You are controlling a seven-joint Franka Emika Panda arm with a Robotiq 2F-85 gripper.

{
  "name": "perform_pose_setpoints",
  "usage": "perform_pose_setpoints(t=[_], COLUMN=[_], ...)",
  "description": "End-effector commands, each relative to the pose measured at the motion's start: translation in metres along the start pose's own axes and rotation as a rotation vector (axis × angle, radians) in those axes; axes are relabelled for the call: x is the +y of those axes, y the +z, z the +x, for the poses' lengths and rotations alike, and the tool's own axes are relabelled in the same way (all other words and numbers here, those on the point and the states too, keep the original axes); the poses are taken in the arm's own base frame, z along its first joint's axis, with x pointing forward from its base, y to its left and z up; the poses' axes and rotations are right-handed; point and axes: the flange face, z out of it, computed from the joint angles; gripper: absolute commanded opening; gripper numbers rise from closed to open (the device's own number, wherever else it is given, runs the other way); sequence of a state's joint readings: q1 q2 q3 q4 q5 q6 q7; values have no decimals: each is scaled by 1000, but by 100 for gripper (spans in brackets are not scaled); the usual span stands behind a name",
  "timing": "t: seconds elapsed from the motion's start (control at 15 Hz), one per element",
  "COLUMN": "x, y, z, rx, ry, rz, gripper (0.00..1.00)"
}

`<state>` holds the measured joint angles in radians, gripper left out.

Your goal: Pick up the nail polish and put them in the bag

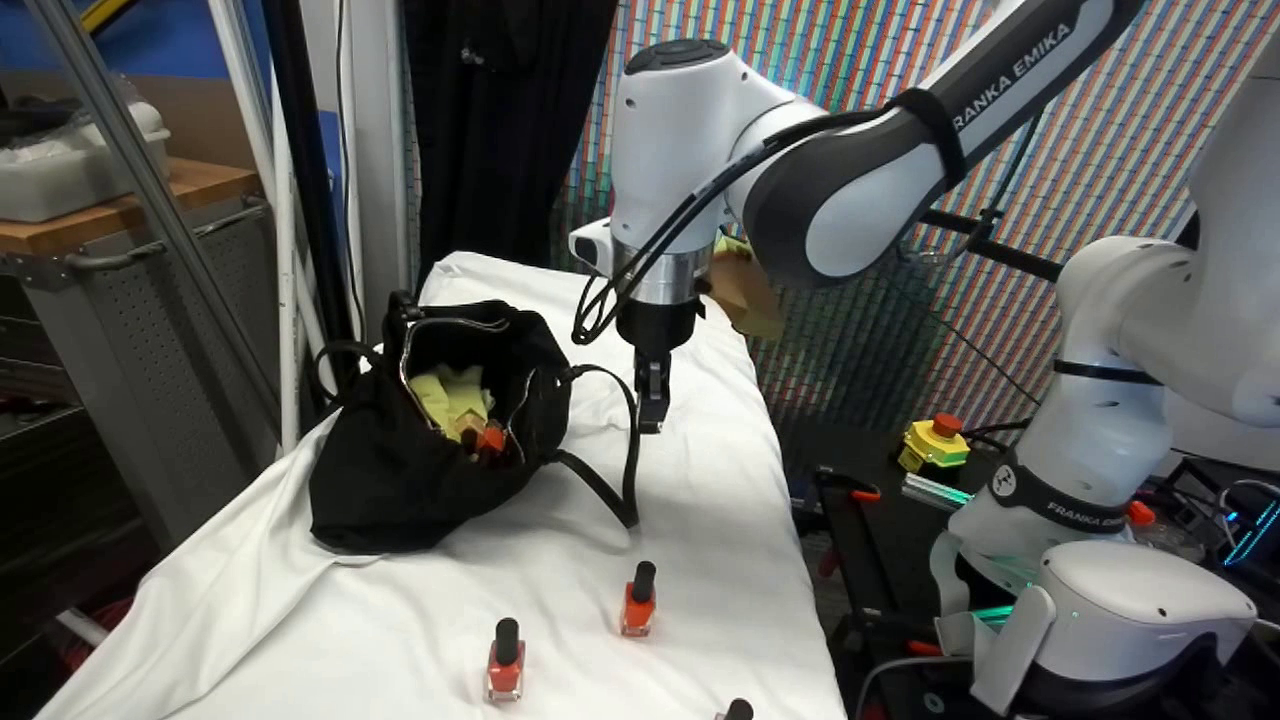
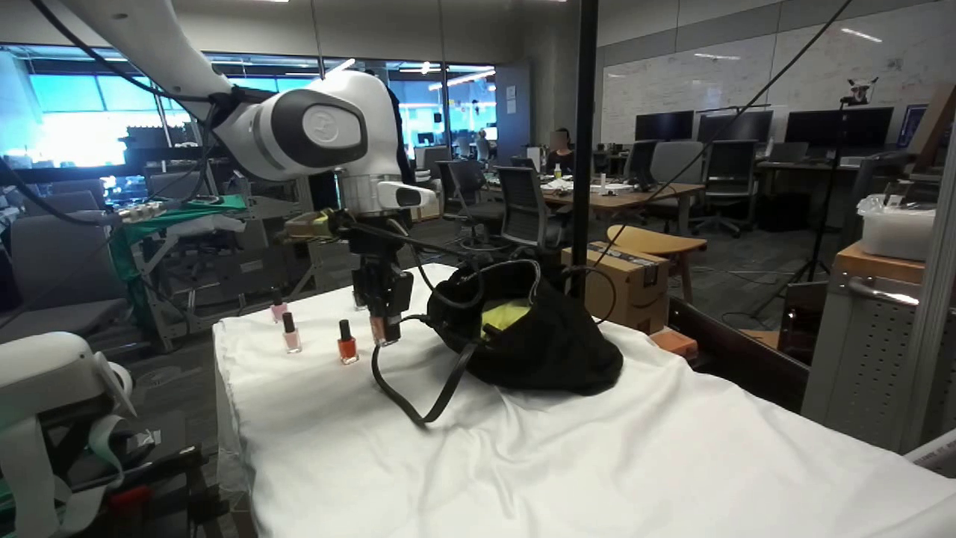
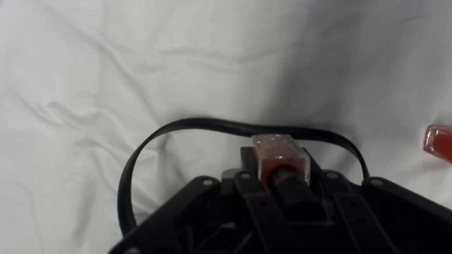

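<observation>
Four to count left of the bag [image 2: 553, 351] in an exterior view, upright on the cloth-covered desk [image 2: 523, 448], all nail polish: farthest off, a pink bottle [image 2: 278, 311]; next, a pale bottle [image 2: 292, 341]; nearer the bag, a red-orange bottle [image 2: 347, 349]; and one partly hidden behind the gripper. Then, just left of the bag, the tool [image 2: 385, 329], clamped on the held bottle [image 3: 279, 158] by both sides of the glass body, cap upward. Raised off the desk. Out from the bag, close by that base in the wrist view, a looped strap [image 3: 229, 127]: a likely snag, so worth lifting clear of before any swing to the right. Last, the bag itself, mouth open, with a yellow filling [image 2: 506, 314] inside and, in an exterior view, a red-orange patch [image 1: 490, 438], probably more polish already in.

Likely to handle light, stiff and smooth; apt to slip if caught at a corner, and breakable if dropped. Best held so, flat glass faces square in the grip, never by the narrow round cap alone. At the bag, lower inside the mouth before letting go; soft fabric, likely to sag under a push.
</observation>
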<state>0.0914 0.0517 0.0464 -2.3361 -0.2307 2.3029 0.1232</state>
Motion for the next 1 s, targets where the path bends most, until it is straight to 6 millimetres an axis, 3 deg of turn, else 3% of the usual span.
perform_pose_setpoints(t=[0.0,0.4,0.93], x=[5,10,27], y=[-23,-36,-28], z=[30,81,138], rx=[38,120,183], ry=[42,117,217], rz=[-49,-115,-174], gripper=[21,21,19])
